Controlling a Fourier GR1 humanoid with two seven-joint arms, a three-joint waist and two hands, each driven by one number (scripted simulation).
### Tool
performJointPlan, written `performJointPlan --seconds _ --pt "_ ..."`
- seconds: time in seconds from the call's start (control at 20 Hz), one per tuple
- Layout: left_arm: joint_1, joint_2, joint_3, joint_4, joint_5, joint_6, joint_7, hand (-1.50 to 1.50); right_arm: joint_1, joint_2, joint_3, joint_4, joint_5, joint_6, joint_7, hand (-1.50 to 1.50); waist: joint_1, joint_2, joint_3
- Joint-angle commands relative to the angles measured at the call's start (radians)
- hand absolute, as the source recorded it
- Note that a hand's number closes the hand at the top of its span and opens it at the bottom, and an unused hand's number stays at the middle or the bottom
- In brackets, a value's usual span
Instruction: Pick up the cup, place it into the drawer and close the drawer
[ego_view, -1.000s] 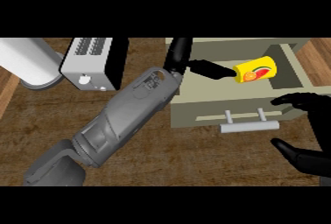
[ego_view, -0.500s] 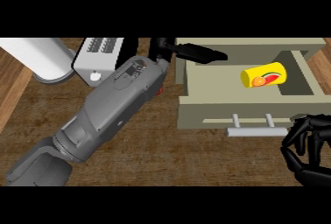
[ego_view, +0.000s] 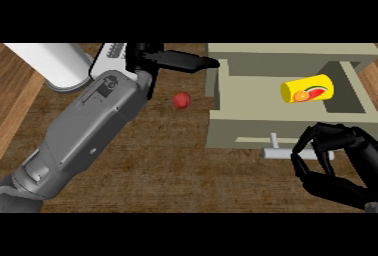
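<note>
Inside the drawer lies the cup (apart from fingers).

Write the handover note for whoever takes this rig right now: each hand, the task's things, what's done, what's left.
Left hand: open, holding nothing, up by the drawer's left wall.
Right hand: fingers curled at the drawer's handle; whether they grip it cannot be told.
Cup: yellow, lying on its side inside the open drawer.
Also on the counter: a small red object left of the drawer, a white toaster and a white cylinder at the far left.
Done: cup is in the drawer.
Left: push the drawer shut.
</note>
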Motion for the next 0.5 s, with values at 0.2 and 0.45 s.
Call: performJointPlan --seconds 0.2,0.45 --pt "0.186 0.148 0.064 -0.181 0.025 -0.084 0.027 -1.5 -0.101 0.011 0.161 0.25 0.341 -0.123 -0.116 1.5 0.018 0.006 0.0" --pt "0.309 0.234 0.102 -0.273 0.035 -0.127 0.023 -1.5 -0.134 -0.043 0.225 0.376 0.515 -0.177 -0.163 1.5 0.016 0.006 0.0"
